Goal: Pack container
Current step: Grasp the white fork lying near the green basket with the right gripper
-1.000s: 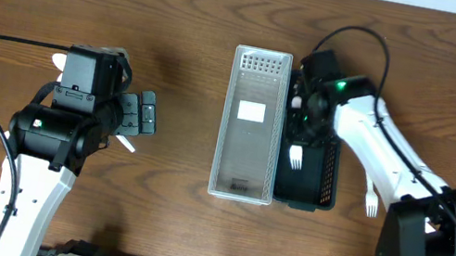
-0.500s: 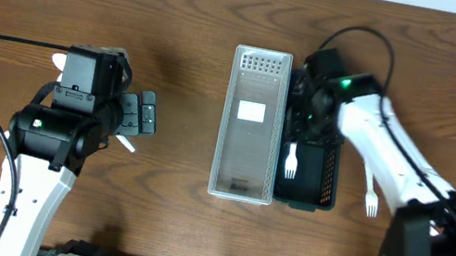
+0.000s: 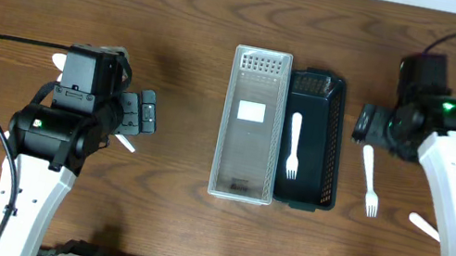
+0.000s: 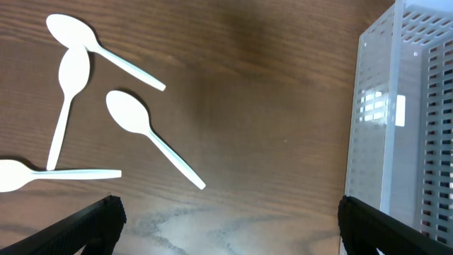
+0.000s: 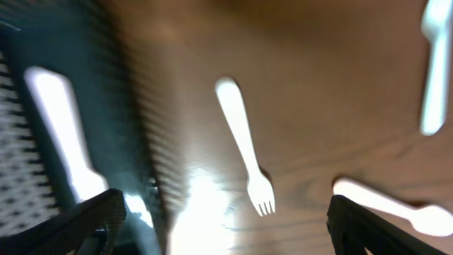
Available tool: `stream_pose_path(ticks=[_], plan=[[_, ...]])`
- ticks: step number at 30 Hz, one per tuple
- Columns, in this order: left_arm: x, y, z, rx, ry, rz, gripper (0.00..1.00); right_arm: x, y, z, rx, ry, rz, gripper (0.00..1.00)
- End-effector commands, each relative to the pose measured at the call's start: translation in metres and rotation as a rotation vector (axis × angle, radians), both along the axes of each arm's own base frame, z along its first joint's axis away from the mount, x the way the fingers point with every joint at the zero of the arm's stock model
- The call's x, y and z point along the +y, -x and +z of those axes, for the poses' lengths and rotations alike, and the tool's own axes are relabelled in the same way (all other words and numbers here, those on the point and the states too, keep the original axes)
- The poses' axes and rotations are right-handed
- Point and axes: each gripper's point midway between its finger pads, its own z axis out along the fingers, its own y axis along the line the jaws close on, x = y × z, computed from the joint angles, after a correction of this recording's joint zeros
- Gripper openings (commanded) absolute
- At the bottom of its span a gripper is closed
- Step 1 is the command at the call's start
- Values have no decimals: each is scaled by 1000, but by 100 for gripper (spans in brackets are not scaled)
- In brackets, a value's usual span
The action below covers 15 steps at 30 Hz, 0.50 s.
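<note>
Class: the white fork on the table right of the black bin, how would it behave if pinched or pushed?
The fork looks like thin plastic: probably light, slightly bendy. Lying flat, it would likely slide, not roll, and resist pinching.

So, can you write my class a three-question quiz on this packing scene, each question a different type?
1. True or false: the black bin holds one white fork.
2. Multiple choice: how many spoons show in the left wrist view? A two, B four, C six.
3. Short answer: which arm's gripper hangs nearest the loose fork lying just outside the black bin?

Key
1. True.
2. B.
3. The right gripper.
</note>
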Motion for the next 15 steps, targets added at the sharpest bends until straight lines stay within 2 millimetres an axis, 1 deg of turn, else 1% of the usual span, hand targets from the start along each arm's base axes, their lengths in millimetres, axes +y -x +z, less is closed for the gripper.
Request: stream_pose_path(ticks=[1,6,7,10,15], plan=[[3,-4,10,-27,-12,2,98,-19,19,-35,83,26,-42,97],[3,-5,10,-30,-12,2,98,-17,31,-70,112,-40,-35,98],[3,-5,10,-30,-12,2,98,-18,31,-76,109,-40,-37,99],[3,-5,10,-30,-12,2,98,-18,31,-93,95,-37,-9,99],[3,-5,10,-30,-12,2,98,-11,36,-122,131,-77,30,99]])
